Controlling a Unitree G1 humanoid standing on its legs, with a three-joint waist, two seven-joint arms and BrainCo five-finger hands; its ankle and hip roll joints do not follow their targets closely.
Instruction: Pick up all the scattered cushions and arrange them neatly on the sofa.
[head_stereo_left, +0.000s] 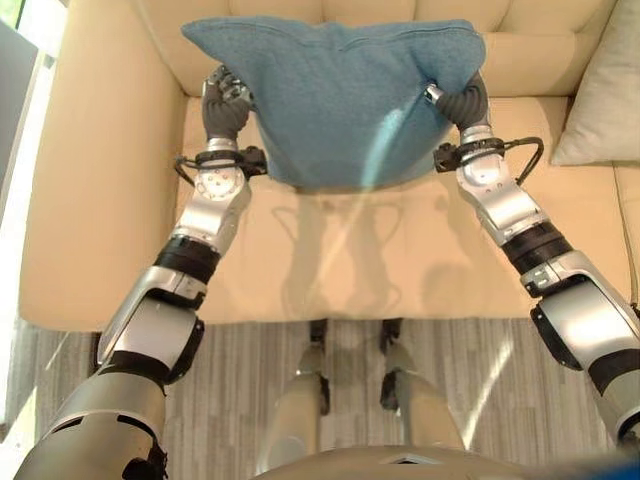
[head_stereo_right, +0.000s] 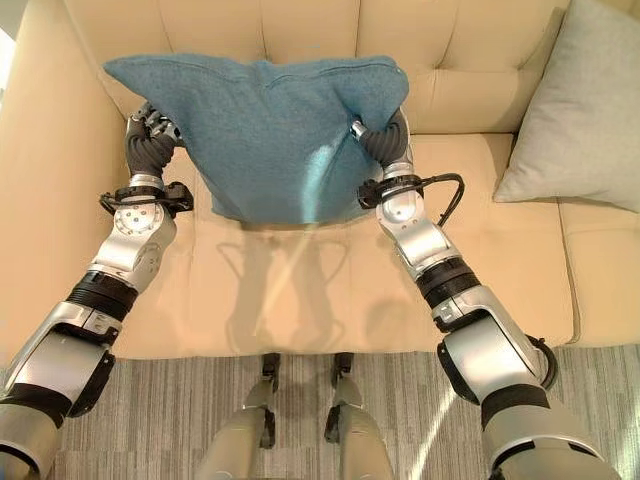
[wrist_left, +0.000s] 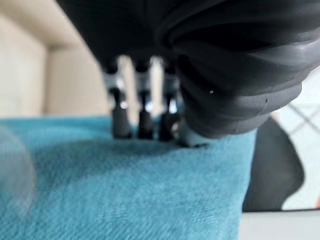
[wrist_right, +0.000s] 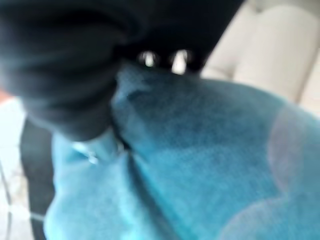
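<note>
A blue cushion (head_stereo_left: 340, 100) hangs in the air over the beige sofa's seat (head_stereo_left: 350, 265), held up between both hands, its upper corners sticking out sideways. My left hand (head_stereo_left: 225, 105) grips its left edge; in the left wrist view its fingers (wrist_left: 120, 120) press down on the blue cloth (wrist_left: 125, 190). My right hand (head_stereo_left: 462, 103) grips the right edge, where the cloth (wrist_right: 200, 150) puckers around it. The cushion stands close in front of the backrest (head_stereo_left: 520, 40) and hides part of both hands.
A grey cushion (head_stereo_right: 575, 110) leans against the backrest at the sofa's right end. The left armrest (head_stereo_left: 90, 170) rises beside my left arm. Striped grey floor (head_stereo_left: 240, 380) runs along the sofa's front edge.
</note>
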